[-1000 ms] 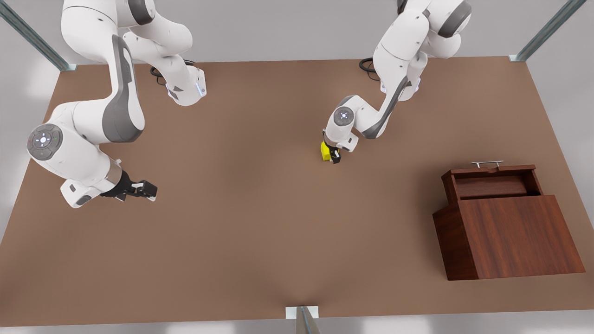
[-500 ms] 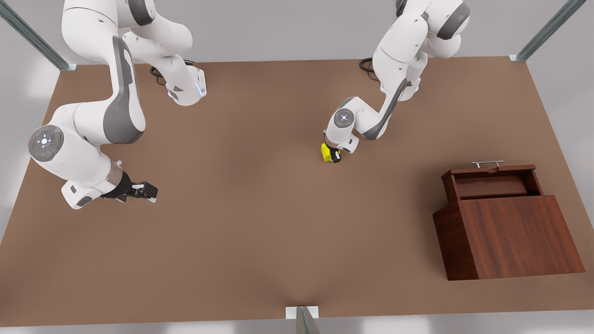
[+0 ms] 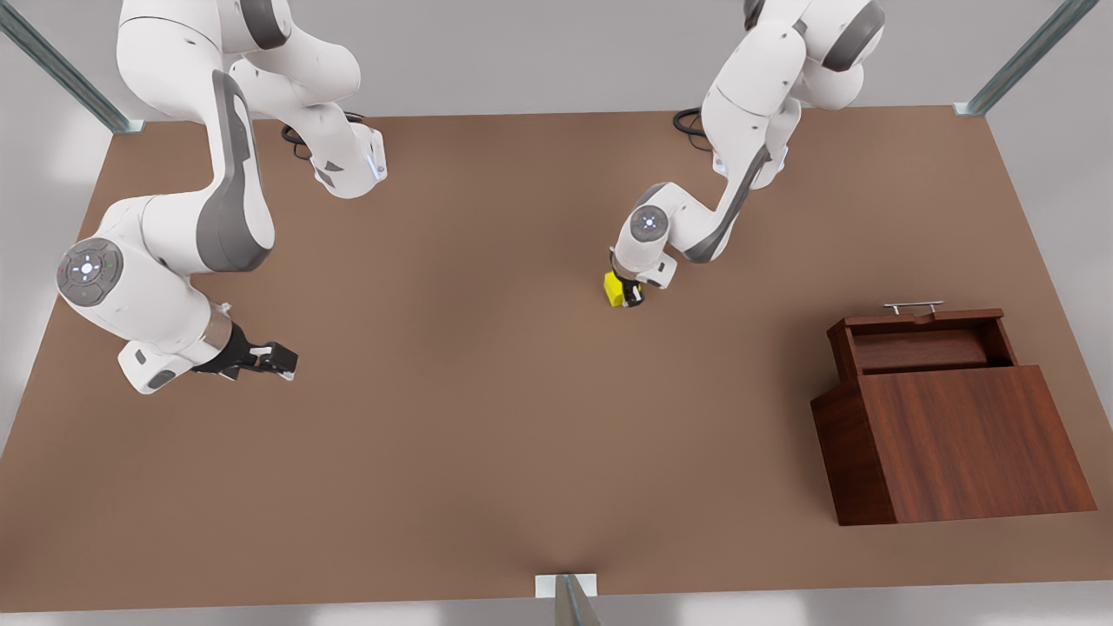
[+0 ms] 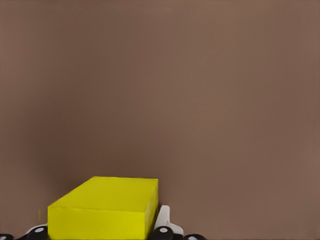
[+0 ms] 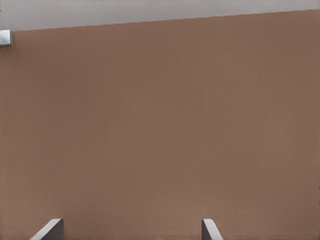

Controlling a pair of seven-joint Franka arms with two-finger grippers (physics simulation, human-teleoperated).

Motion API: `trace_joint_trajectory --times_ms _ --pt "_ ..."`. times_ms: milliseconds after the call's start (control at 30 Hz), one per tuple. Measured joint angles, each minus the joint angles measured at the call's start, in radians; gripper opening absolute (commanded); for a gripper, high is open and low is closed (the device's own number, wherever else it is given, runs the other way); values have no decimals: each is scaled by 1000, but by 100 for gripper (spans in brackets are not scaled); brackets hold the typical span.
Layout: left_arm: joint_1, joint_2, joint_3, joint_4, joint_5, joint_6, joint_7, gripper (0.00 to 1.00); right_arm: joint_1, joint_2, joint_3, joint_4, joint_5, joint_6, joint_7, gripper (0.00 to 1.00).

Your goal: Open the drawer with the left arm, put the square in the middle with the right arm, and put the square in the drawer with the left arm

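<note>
Wooden cabinet (image 3: 952, 443) sits nearest, at the front view's right; its drawer (image 3: 926, 341) w/ silver bar handle (image 3: 913, 306) is pulled open. Right gripper (image 3: 276, 358) waits off the table at front view's left, fingers (image 5: 50, 230) spread, nothing btwn them. Farther back, in the middle (image 3: 487, 348) of the brown tabletop, left gripper (image 3: 628, 294) is pinching the yellow square (image 3: 614, 289), which sits at or just above the surface.
</note>
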Motion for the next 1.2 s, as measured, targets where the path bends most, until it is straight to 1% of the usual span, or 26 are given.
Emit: trace_joint_trajectory --times_ms 233,433,500,600,667,767,800,867,900,933,1033,1067,1100,1200 --pt "2 -19 1 2 -6 -19 0 53 0 0 0 0 -1 0 -1 100" --pt "12 -86 27 8 -13 -81 2 53 0 0 0 0 -1 0 -1 100" --pt "43 -121 29 40 -15 -159 5 54 0 0 0 -1 -1 1 -1 100" --pt "68 -148 56 156 -19 -313 15 54 0 1 0 -2 -1 6 -1 100" --pt "102 -185 57 170 -19 -361 50 54 0 0 7 -2 -1 6 -1 100" --pt "168 -259 58 268 -16 -543 55 54 0 0 8 -2 -1 6 -1 100" --pt "217 -280 59 286 -14 -563 57 54 0 0 8 -2 -1 6 -1 100" --pt "294 -311 103 296 -1 -592 58 54 0 0 8 -2 -1 6 -1 100" --pt "310 -313 138 326 8 -612 58 54 -1 1 11 -2 -1 6 -1 100" --pt "350 -313 143 372 14 -646 58 54 1 0 12 -2 -1 6 -1 100" --pt "442 -325 152 378 26 -685 57 54 0 2 12 -2 -1 6 -1 100" --pt "424 -334 194 378 33 -689 58 54 0 2 12 -2 -1 6 -1 100" --pt "446 -333 198 378 39 -707 57 54 0 2 12 -2 -1 6 -1 100" --pt "479 -323 258 372 50 -734 55 54 0 9 12 0 -1 6 -1 100"
